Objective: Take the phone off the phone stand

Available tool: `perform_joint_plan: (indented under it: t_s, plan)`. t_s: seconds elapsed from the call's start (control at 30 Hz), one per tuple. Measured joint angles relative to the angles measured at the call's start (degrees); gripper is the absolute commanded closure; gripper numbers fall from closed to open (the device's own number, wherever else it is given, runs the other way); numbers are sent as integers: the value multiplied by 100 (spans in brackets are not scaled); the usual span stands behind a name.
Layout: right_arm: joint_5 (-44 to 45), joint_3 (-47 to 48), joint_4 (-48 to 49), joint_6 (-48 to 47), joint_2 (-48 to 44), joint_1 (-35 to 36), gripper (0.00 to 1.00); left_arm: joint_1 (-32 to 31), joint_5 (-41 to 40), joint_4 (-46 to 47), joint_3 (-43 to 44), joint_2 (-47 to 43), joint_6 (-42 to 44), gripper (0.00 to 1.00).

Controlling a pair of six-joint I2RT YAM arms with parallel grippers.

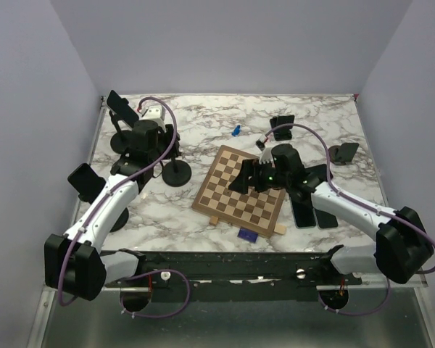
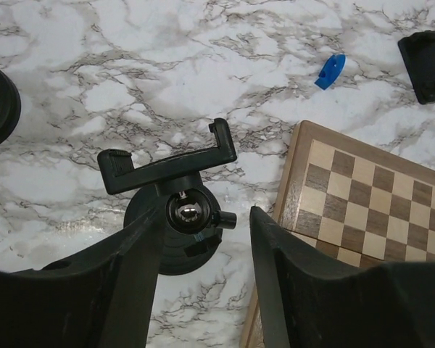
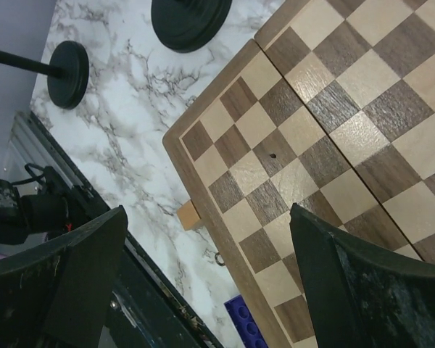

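Note:
An empty black phone stand (image 2: 167,161) with an open clamp on a round base stands left of the chessboard, also in the top view (image 1: 176,174). My left gripper (image 2: 206,217) is open and empty, its fingers on either side of the stand's ball joint; in the top view it (image 1: 159,154) hovers over this stand. My right gripper (image 3: 209,214) is open and empty above the chessboard's middle, also in the top view (image 1: 252,177). Two dark phones (image 1: 310,210) lie flat on the table right of the board. Dark slabs, perhaps phones, sit tilted on stands at the far left (image 1: 119,107) and left edge (image 1: 85,181).
A wooden chessboard (image 1: 239,192) lies mid-table. A small blue piece (image 2: 330,71) lies beyond it and a blue brick (image 3: 250,326) at its near edge. More black stands are at the back (image 1: 281,123) and right (image 1: 344,152). Round stand bases (image 3: 191,18) show left of the board.

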Motion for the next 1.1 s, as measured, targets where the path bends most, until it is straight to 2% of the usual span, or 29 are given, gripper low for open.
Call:
perform_joint_plan:
  t_s: [0.27, 0.67, 0.87, 1.1]
  plan:
    - [42, -487, 321, -63, -24, 83, 0, -15, -186, 20, 192, 702, 153, 49]
    - [245, -809, 341, -516, -619, 83, 0, -61, -293, -11, 341, 1147, 551, 88]
    - [487, -1032, 339, -686, -1097, 83, 0, -63, -223, -15, 695, 1353, 1029, 89]
    - [802, -1158, 341, -765, -1539, 83, 0, -61, 13, 160, 2308, 2559, 1360, 88]
